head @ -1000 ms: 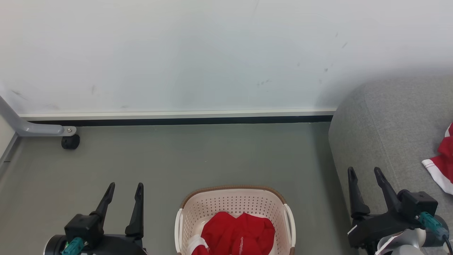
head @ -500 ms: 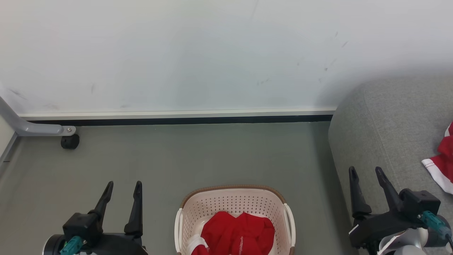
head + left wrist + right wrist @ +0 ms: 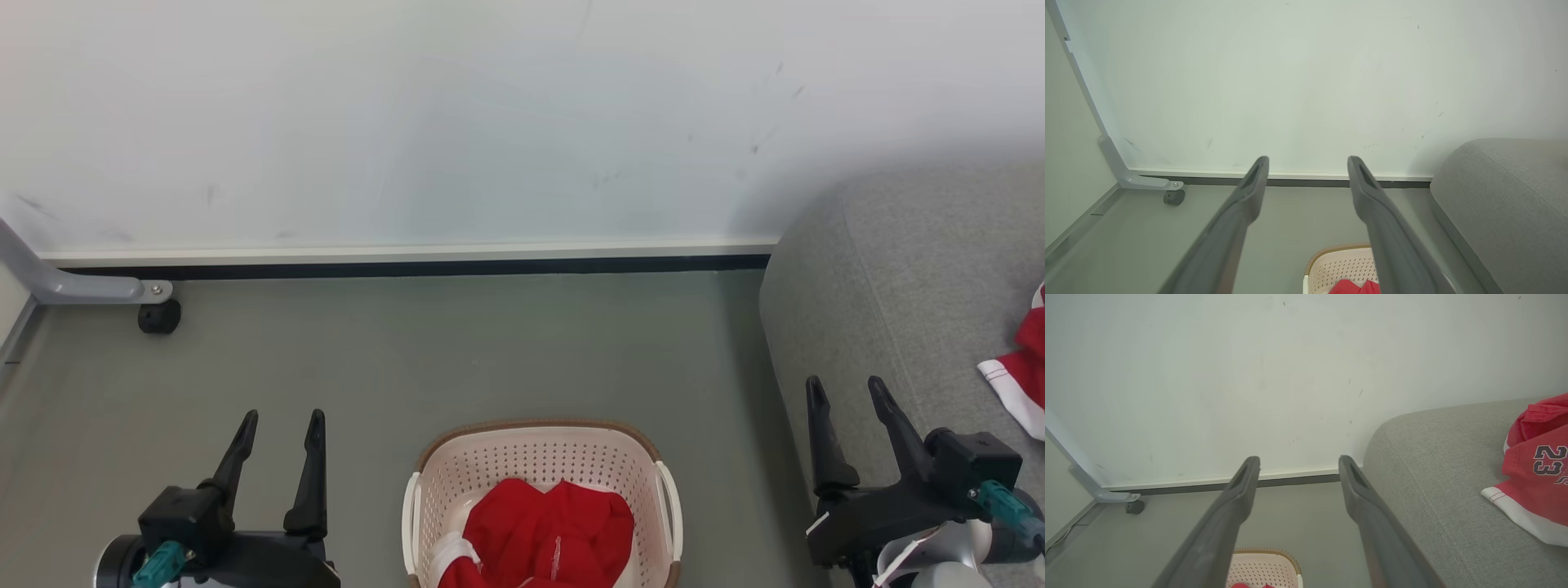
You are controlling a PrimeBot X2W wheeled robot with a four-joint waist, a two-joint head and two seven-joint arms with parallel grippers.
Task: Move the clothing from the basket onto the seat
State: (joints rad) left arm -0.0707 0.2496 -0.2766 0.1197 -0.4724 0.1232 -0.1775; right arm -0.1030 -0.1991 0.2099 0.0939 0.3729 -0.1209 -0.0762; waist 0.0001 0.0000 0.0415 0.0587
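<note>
The cream basket [image 3: 539,465] with a brown rim stands on the floor at the bottom centre of the head view, holding crumpled red clothing [image 3: 543,535] with white trim. A second red garment [image 3: 1539,469], with dark "23" lettering and a white hem, lies on the grey seat [image 3: 898,286] at the right. My left gripper [image 3: 279,423] hangs open and empty to the left of the basket. Over the seat's front edge, right of the basket, my right gripper [image 3: 845,390] is open and empty too. The wrist views catch the basket's rim [image 3: 1339,249] [image 3: 1265,552] low between each pair of fingers.
A white wall with a dark skirting strip [image 3: 408,268] closes off the back. At the far left a grey metal leg ends in a black caster [image 3: 158,317]. Grey floor [image 3: 449,351] stretches between the wall and the basket.
The whole head view has shifted slightly, so the camera has moved. Both grippers stay open and hold about the same places beside the basket.
</note>
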